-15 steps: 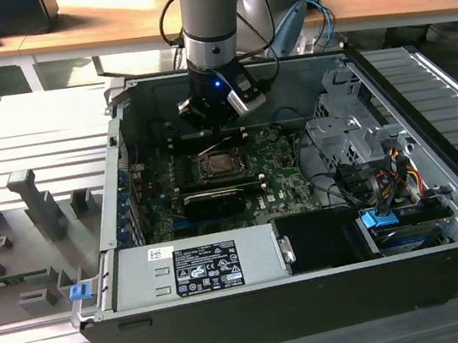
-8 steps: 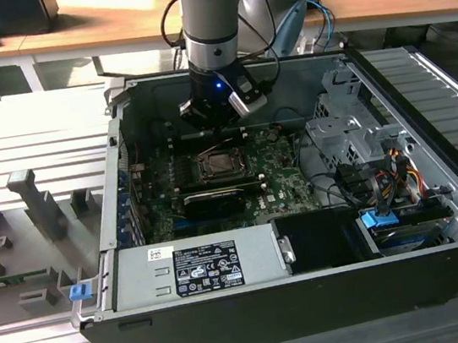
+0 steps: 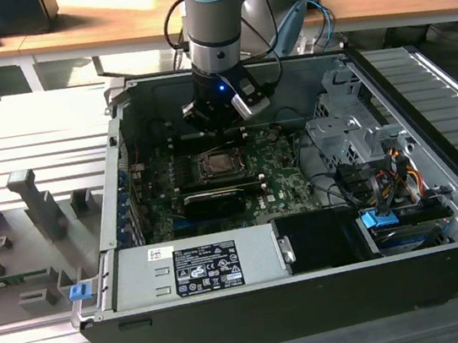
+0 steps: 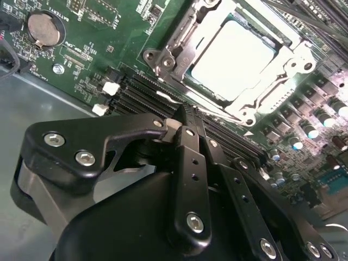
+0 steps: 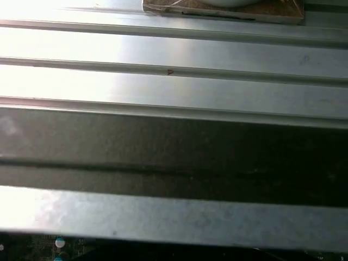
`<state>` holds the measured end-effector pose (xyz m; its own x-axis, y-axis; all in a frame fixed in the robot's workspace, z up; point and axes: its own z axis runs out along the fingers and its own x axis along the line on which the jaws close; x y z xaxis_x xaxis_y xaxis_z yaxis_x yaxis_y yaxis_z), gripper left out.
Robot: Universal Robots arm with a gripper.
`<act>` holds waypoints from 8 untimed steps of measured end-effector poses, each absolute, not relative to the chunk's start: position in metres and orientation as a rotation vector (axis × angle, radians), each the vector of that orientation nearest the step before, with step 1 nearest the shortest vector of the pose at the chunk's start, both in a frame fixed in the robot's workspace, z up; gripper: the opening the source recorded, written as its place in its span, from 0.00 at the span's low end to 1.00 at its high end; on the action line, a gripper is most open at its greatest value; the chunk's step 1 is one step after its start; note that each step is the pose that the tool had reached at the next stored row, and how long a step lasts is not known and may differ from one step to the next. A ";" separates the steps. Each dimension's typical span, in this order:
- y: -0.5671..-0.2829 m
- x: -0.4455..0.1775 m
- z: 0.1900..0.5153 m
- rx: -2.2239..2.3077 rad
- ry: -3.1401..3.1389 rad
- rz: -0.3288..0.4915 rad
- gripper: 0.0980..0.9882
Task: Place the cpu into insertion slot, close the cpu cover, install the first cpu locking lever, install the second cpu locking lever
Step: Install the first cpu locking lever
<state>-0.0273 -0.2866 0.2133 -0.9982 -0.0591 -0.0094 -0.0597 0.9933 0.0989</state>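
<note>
Count, by kind:
- black open computer case (image 3: pixel 316 304): one
- green motherboard (image 4: pixel 125 27): one
- pale silver square cpu (image 4: pixel 231 60): one
- silver metal cpu cover frame (image 4: pixel 179 41): one
- round silver coin battery (image 4: pixel 43 28): one
- white slot clips (image 4: pixel 110 88): several
- grey power supply box (image 3: pixel 195 266): one

I'm working over a ribbed grey metal table (image 3: pixel 26 123). The open computer case (image 3: pixel 316 304) lies flat on it. Grey fixture blocks (image 3: pixel 41 202) stand at the exterior view's left, with a small blue piece (image 3: pixel 79 291) just beside the case.
</note>
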 end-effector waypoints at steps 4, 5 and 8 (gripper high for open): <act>-0.284 -0.021 0.207 -0.093 3.130 0.156 0.01; -0.284 -0.020 0.206 -0.093 3.130 0.156 0.01; -0.283 -0.018 0.204 -0.093 3.130 0.156 0.01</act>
